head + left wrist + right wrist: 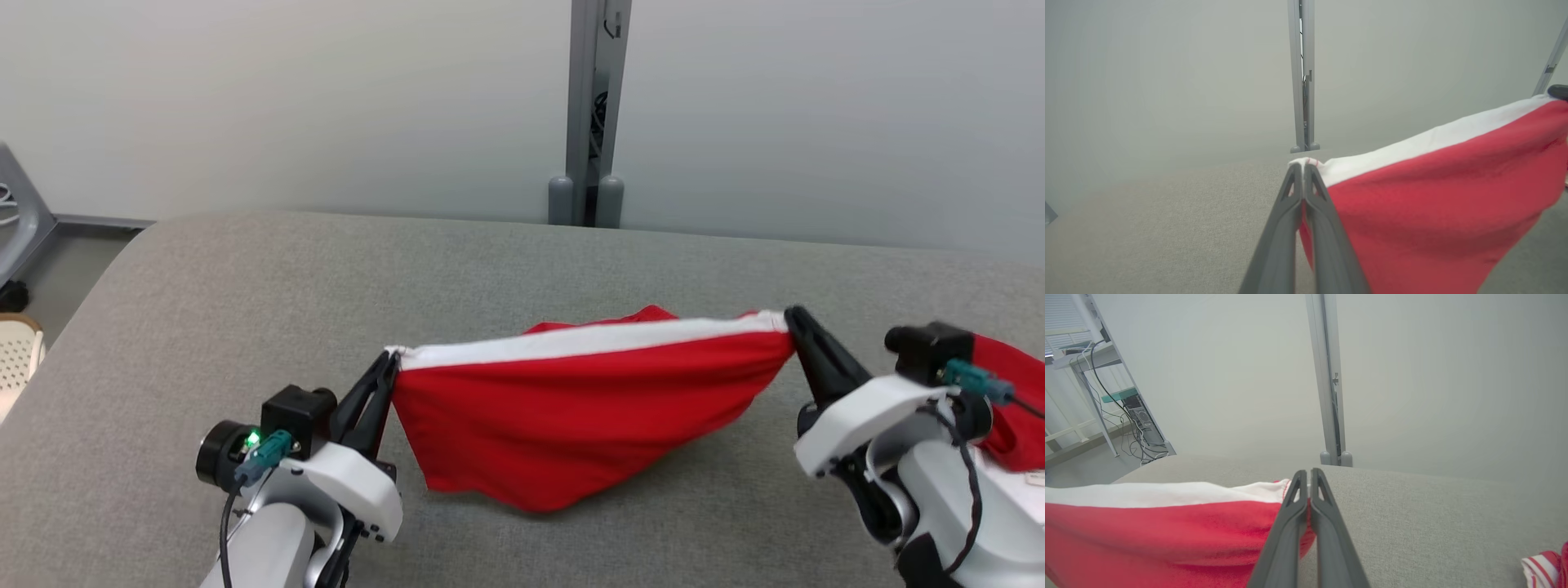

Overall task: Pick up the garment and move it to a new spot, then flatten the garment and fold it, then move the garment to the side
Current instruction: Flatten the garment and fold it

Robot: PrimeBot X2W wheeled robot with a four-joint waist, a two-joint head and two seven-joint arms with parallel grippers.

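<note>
The garment is pinched at both ends of its white band: the left pincer is closed on the corner at 9 o'clock, the right pincer on the corner at 3 o'clock. Between them it hangs stretched, and its red lower tip seems to touch the grey tabletop. I judge the pick-up done; laying flat, folding and moving aside are left.

Red garment, white band; grey table
</note>
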